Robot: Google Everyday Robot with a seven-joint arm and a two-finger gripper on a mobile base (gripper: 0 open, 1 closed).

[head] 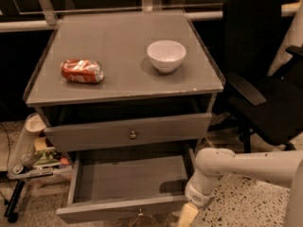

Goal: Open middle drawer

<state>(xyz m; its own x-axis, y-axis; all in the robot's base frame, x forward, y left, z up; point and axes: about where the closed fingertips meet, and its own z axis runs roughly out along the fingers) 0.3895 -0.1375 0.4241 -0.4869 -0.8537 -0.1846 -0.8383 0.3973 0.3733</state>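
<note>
Looking down from the front onto a grey cabinet [123,86] with a flat top. On the top, a red drinks can [82,71] lies on its side toward the left. A white bowl [166,55] stands upright right of centre, well apart from the can. Under the top is a dark recess, then the upper drawer [85,136], shut, with a small round knob [133,135] at the centre of its front. Below it the middle drawer [113,210] stands open, slid out toward the viewer so that its grey inner floor and side walls show. Its front runs along the bottom edge of the view, where its own small knob [139,215] is in view. The robot's pale arm [246,162] reaches in from the right edge, bends at a rounded joint and turns downward beside the open drawer's right side. The gripper [188,216] hangs at the very bottom of the view, just beside the right front corner of the middle drawer. Whether it touches the drawer cannot be told, but the claw is released. A black office chair [265,89] stands to the right of the cabinet, behind the arm. Left of the cabinet, low down, sits a cluster of small items, among them a pale tub [34,124]. The floor [246,207] is speckled.
</note>
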